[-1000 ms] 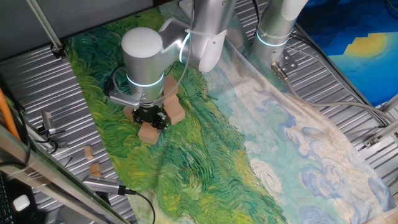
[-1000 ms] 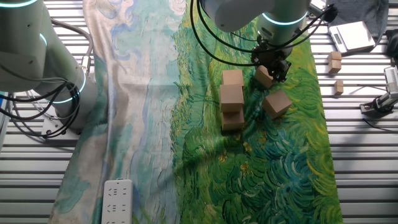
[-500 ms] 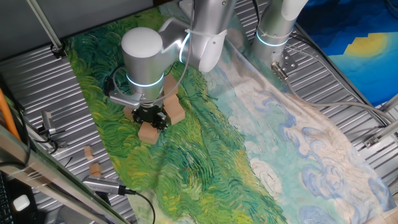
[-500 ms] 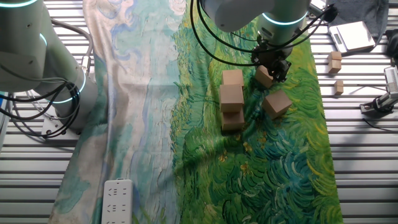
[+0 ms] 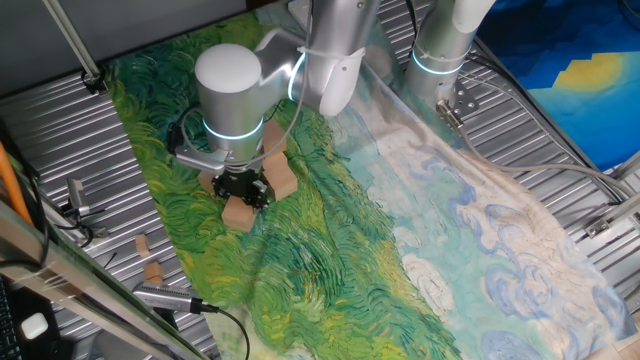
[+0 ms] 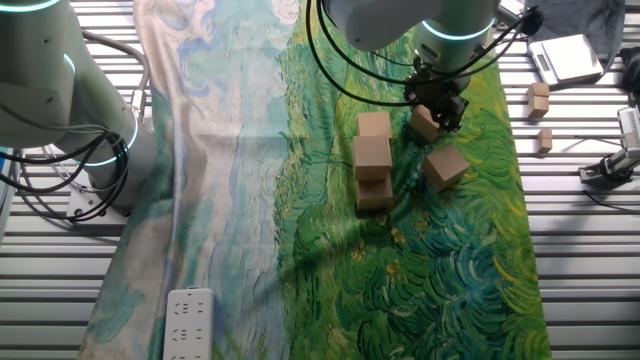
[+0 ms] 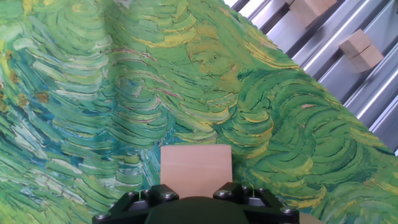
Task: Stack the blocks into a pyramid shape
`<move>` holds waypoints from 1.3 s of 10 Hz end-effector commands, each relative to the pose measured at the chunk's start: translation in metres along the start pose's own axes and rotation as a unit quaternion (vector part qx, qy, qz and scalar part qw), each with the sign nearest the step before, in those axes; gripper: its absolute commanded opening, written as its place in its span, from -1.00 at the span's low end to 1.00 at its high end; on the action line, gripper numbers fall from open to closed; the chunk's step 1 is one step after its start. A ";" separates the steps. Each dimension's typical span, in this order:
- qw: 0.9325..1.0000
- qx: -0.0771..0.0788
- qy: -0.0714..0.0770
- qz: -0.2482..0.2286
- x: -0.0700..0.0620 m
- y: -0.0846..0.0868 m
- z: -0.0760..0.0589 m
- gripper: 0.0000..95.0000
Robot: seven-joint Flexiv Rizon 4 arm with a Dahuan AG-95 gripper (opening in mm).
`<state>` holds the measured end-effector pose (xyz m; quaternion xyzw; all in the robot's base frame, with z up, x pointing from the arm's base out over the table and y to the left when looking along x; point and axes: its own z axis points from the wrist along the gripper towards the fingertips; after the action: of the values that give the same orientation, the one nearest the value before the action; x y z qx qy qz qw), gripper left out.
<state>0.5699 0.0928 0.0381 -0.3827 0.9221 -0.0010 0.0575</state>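
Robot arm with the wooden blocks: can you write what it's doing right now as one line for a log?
phase: grasp | fingers at wooden block, closure unclear | loose block on painted cloth | stack of blocks | pyramid: not yet built

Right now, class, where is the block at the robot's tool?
In the other fixed view, the block sits at the tool, right of the stack of blocks, on the green cloth.

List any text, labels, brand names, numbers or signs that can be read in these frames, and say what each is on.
None can be read.
White power strip: faint grey marks on its face, too small to read.
Wooden blocks: plain faces, no markings; the block by the gripper shows a bare face too.
Painted cloth: brushstroke swirls only, no writing.
Grey device at the table edge: nothing legible.
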 end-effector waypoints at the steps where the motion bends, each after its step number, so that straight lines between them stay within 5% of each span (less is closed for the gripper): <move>1: 0.999 0.012 0.026 -0.019 0.010 0.000 -0.056 -1.00; 7: 0.999 0.009 0.028 -0.016 0.011 0.000 -0.061 -1.00; 13: 0.999 -0.002 0.026 -0.023 0.029 0.001 -0.070 -1.00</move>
<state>0.5409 0.0693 0.1033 -0.4029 0.9145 -0.0121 0.0331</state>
